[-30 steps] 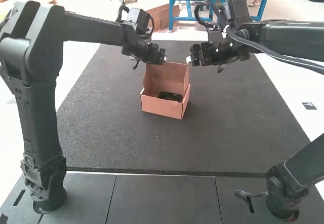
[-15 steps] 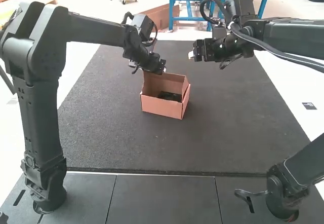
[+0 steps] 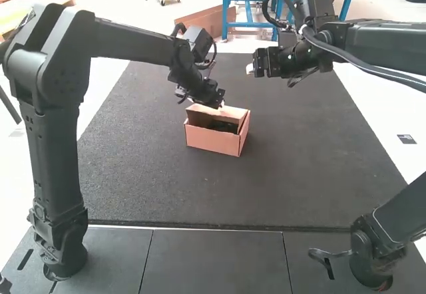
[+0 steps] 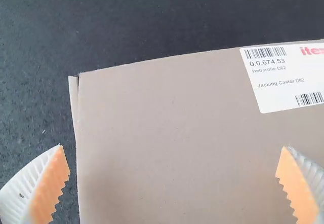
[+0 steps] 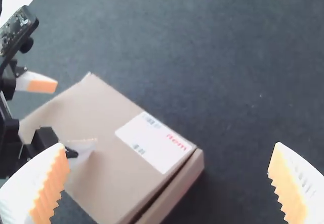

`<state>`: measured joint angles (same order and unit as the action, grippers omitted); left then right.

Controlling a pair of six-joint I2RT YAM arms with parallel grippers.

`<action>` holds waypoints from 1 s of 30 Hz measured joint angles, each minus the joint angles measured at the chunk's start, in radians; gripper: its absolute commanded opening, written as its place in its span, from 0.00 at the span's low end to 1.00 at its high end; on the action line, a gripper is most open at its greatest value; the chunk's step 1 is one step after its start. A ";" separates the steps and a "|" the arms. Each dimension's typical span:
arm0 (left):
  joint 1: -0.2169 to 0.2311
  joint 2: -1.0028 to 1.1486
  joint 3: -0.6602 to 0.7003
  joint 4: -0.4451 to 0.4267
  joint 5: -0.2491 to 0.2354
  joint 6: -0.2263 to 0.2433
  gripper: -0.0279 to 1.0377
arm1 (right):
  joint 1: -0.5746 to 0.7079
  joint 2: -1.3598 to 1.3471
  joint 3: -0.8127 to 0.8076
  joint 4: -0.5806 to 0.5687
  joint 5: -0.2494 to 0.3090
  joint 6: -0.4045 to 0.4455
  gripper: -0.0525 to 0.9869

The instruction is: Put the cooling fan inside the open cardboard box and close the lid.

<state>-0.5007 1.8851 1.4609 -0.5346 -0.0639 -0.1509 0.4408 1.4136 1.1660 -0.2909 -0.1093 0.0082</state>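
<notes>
The left gripper (image 3: 213,100) is set low against the flap lid (image 3: 216,113) of the brown cardboard box (image 3: 213,138) at the middle of the black mat (image 3: 299,161). Its ribbed white fingers (image 4: 48,183) with orange pads are spread wide, nothing pinched. The lid is tilted down most of the way over the opening, and a white printed label (image 4: 283,79) is seen on it. The cooling fan (image 3: 223,126) is glimpsed as a dark shape inside the box, under the lid. The right gripper (image 3: 255,64) is held higher, beyond the box and to its right. Its fingers (image 5: 291,183) are spread apart, nothing pinched.
</notes>
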 measured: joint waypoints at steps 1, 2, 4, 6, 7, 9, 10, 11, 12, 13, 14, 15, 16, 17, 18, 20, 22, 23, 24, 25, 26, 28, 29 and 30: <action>-0.002 0.000 -0.007 0.000 0.000 0.000 0.93 | 0.000 0.000 0.000 -0.003 0.000 0.000 0.92; -0.003 0.000 -0.016 0.000 0.000 0.000 0.93 | 0.000 0.000 0.000 -0.008 0.000 0.000 0.92; -0.004 0.002 -0.028 0.001 0.000 0.000 0.93 | 0.000 0.000 0.000 -0.020 0.000 0.000 0.92; -0.003 0.008 -0.038 0.010 0.000 -0.001 0.93 | 0.000 0.000 0.000 -0.034 -0.004 0.000 0.92; -0.003 0.013 -0.044 0.019 0.000 -0.001 0.93 | 0.000 0.000 0.000 -0.040 -0.007 0.000 0.92; -0.003 0.022 -0.062 0.039 0.000 -0.003 0.93 | 0.000 0.000 0.000 -0.054 -0.011 0.000 0.92; -0.003 0.025 -0.069 0.051 -0.001 -0.003 0.93 | 0.000 0.000 0.000 -0.060 -0.012 0.000 0.92; -0.004 0.027 -0.072 0.061 -0.003 -0.003 0.93 | 0.000 0.000 0.000 -0.065 -0.015 0.000 0.92; -0.004 0.027 -0.072 0.065 -0.003 -0.003 0.93 | 0.000 0.000 0.000 -0.072 -0.016 0.000 0.92; -0.004 0.027 -0.072 0.068 -0.003 -0.003 0.93 | 0.000 0.000 0.000 -0.078 -0.018 0.000 0.92; -0.004 0.028 -0.072 0.069 -0.003 -0.003 0.93 | 0.000 0.000 0.000 -0.081 -0.019 0.000 0.92; -0.004 0.028 -0.074 0.071 -0.003 -0.003 0.93 | 0.000 0.000 0.000 -0.083 -0.020 0.000 0.92; -0.005 0.028 -0.076 0.073 -0.003 -0.003 0.93 | 0.000 0.000 0.000 -0.085 -0.022 0.000 0.92; -0.007 0.030 -0.077 0.074 -0.004 -0.003 0.93 | 0.000 0.000 0.000 -0.087 -0.023 0.000 0.92; -0.010 0.032 -0.076 0.076 -0.006 -0.003 0.93 | 0.000 0.000 0.000 -0.089 -0.023 0.000 0.92; -0.015 0.034 -0.076 0.077 -0.015 -0.003 0.93 | 0.000 0.000 0.000 -0.090 -0.023 0.000 0.92; -0.017 0.034 -0.075 0.076 -0.019 -0.003 0.93 | 0.000 0.000 0.000 -0.094 -0.023 0.000 0.92; -0.017 0.034 -0.071 0.068 -0.019 -0.003 0.93 | 0.000 0.000 0.004 -0.098 -0.023 0.000 0.92; -0.017 0.034 -0.061 0.055 -0.019 -0.003 0.93 | 0.000 0.000 0.011 -0.097 -0.023 0.003 0.92; -0.016 0.034 -0.047 0.037 -0.018 -0.003 0.93 | 0.000 0.000 0.018 -0.098 -0.023 0.008 0.92; -0.017 0.034 -0.032 0.019 -0.018 -0.003 0.93 | -0.001 0.000 0.027 -0.100 -0.023 0.011 0.92; -0.017 0.034 0.011 -0.012 -0.015 -0.003 0.93 | -0.001 0.000 0.045 -0.105 -0.023 0.027 0.92; -0.017 0.034 0.038 -0.025 -0.015 -0.003 0.93 | -0.001 0.000 0.051 -0.106 -0.022 0.036 0.92; -0.016 0.034 0.065 -0.037 -0.015 -0.004 0.93 | 0.000 0.000 0.057 -0.110 -0.022 0.046 0.92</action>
<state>-0.5171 1.9190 1.5261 -0.5713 -0.0788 -0.1551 0.4404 1.4136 1.2232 -0.4011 -0.1310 0.0540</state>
